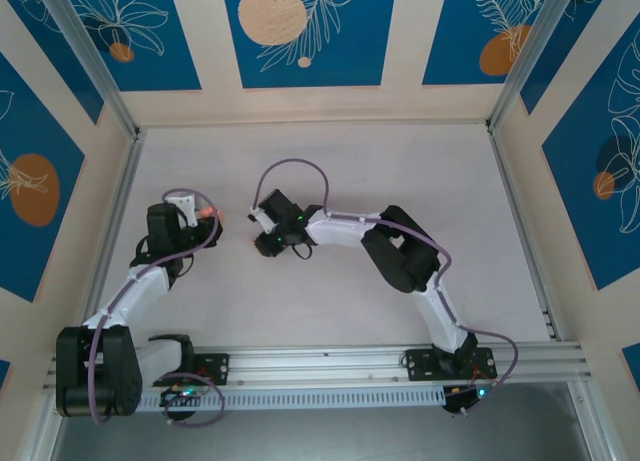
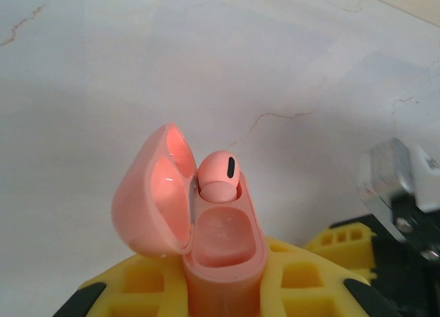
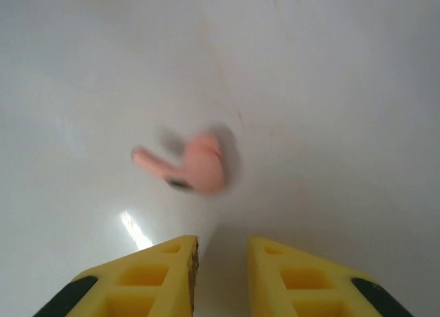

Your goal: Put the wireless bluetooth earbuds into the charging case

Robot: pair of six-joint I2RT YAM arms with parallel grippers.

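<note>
While cream walls hung with blue panels (image 1: 300, 31) of leaf outlines and orange discs close in the far side and both flanks, a pale table (image 1: 400, 171) with faint brownish veins fills the floor of the enclosure. A ribbed metal rail (image 1: 330, 361) runs along the near edge and carries both arm bases. The left arm (image 1: 130, 286) reaches up the left side, and the right arm (image 1: 400, 251) bends across toward the middle, so the two wrists sit near each other.

The left gripper (image 1: 203, 214) is clamped on the pink charging case (image 2: 223, 282), which stands upright between its yellow fingers with the lid (image 2: 148, 193) swung open to the left. The right gripper (image 3: 221, 252) hangs over bare tabletop, its jaws narrowly apart with nothing between them.

One pink earbud (image 2: 220, 176) sits in the case's far socket and the near socket is vacant. A second pink earbud (image 3: 196, 167), blurred, lies on the table just ahead of the right fingertips, apart from them.
</note>
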